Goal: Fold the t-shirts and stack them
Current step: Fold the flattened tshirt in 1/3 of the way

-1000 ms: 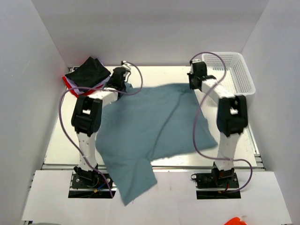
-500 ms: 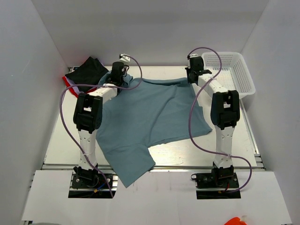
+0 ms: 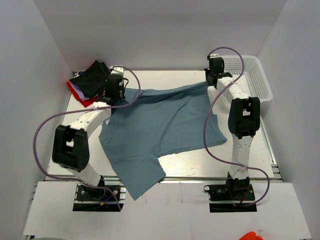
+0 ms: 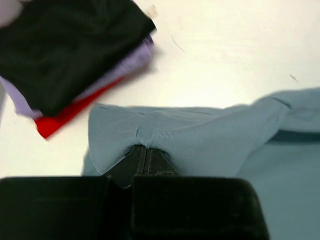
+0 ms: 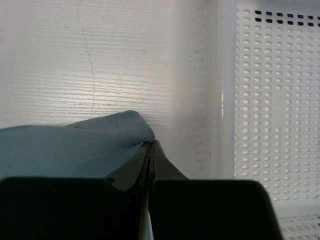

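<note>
My left gripper (image 4: 146, 158) is closed tight and pinches one far corner of the blue-teal t-shirt (image 3: 160, 125). It is just beside the stack, where the black t-shirt (image 4: 65, 50) lies over the red one (image 4: 60, 122). My right gripper (image 5: 150, 159) is closed on the other far corner, near the white basket (image 5: 270, 100). Compared with half a second before, my grippers are further apart and the shirt's far edge is pulled straighter across the table (image 3: 170, 77).
</note>
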`<state>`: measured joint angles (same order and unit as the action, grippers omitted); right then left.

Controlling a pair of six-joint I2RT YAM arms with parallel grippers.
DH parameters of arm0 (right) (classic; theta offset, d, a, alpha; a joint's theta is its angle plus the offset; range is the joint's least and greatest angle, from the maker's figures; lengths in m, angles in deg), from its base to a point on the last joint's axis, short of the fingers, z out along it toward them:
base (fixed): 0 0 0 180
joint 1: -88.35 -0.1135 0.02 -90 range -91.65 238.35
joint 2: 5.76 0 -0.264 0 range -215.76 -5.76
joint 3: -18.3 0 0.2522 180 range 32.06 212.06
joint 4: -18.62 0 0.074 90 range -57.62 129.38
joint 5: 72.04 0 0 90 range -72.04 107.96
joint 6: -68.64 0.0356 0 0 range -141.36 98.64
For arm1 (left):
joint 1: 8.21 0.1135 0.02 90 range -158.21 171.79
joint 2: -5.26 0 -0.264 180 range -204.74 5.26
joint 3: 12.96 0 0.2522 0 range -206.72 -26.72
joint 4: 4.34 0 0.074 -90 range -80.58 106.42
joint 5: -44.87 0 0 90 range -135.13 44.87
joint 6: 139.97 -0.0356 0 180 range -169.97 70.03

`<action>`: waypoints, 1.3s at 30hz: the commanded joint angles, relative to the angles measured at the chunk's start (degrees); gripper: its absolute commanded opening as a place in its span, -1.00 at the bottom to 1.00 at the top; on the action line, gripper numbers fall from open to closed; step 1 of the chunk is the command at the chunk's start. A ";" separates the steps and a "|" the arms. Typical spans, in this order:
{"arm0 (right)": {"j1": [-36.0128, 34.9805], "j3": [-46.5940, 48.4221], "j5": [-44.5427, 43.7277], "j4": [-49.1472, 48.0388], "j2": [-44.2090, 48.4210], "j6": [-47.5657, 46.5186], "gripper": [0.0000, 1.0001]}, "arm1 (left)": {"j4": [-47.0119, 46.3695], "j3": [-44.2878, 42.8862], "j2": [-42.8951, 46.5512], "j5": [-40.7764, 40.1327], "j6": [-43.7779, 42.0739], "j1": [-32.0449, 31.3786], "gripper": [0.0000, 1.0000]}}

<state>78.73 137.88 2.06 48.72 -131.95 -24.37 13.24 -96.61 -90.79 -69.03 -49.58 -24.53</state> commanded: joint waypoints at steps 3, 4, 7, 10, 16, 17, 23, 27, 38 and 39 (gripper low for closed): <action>1.01 -2.02 0.26 -0.52 6.66 -0.42 -1.00 | 12.78 7.48 10.07 7.99 11.03 -0.30 -1.00; 1.10 -2.20 0.52 0.09 6.92 -0.42 -1.00 | 13.75 8.27 11.40 8.60 12.70 -0.30 -1.00; 1.63 -2.37 1.48 1.67 7.54 0.02 -1.00 | 17.70 11.08 15.78 13.95 15.25 -0.30 -1.00; 1.98 -3.77 2.28 2.47 9.03 0.10 -1.00 | 22.01 13.71 19.13 18.79 16.92 -0.82 -1.00; 2.16 -10.97 2.45 2.74 14.82 0.37 -1.00 | 26.07 22.23 30.29 24.15 22.20 -0.82 -1.00; 2.24 -11.86 2.80 2.82 15.36 0.89 -1.00 | 26.07 23.56 31.61 25.64 22.81 -0.82 -1.00; 2.33 -15.12 4.65 4.91 18.00 1.51 -1.00 | 23.78 31.03 34.00 33.21 24.93 -1.35 -1.00; 2.16 -19.15 3.08 5.72 18.61 4.23 -1.00 | 26.15 33.41 34.53 36.21 24.93 -1.35 -0.88; 1.72 -22.50 7.52 5.03 24.41 5.12 0.11 | 31.61 27.71 38.93 32.17 24.93 -1.35 0.99; 1.63 -22.50 9.29 4.76 25.02 5.03 0.16 | 30.47 27.18 38.31 32.16 24.93 -1.35 0.99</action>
<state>80.50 113.95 6.39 55.82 -111.91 -19.80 45.28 -66.47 -52.37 -35.02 -24.43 -25.67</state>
